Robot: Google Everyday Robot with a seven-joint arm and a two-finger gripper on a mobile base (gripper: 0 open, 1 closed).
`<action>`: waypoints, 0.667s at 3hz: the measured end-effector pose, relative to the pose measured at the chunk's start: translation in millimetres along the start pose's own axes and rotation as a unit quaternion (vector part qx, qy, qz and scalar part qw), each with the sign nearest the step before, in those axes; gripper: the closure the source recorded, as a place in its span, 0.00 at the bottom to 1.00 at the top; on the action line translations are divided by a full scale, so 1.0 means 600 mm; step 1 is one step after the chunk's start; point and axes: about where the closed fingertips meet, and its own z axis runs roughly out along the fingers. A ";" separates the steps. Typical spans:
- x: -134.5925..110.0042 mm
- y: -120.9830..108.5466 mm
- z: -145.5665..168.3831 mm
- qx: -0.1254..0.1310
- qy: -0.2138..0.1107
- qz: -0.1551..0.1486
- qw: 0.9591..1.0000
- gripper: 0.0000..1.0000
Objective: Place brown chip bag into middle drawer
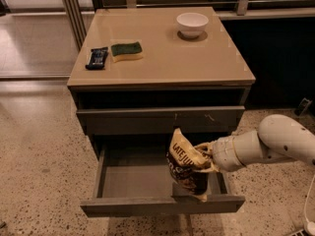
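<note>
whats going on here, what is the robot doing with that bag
The robot's single arm reaches in from the right, and its gripper has its jaws closed on the brown chip bag. The bag hangs upright over the right side of the open middle drawer and has not been let go. Nothing else shows in the drawer. A white bowl, a sponge and a small dark bar sit on the cabinet top.

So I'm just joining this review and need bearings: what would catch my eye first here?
The brown chip bag, gripped upright by the hand, hangs over the right side of the open middle drawer. On the cabinet top sit a white bowl at the back right and a green sponge beside a dark wrapped bar at the left.
</note>
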 end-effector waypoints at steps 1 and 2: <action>0.054 0.009 0.044 0.012 -0.009 0.003 1.000 1.00; 0.090 -0.003 0.089 0.020 -0.029 -0.007 0.999 1.00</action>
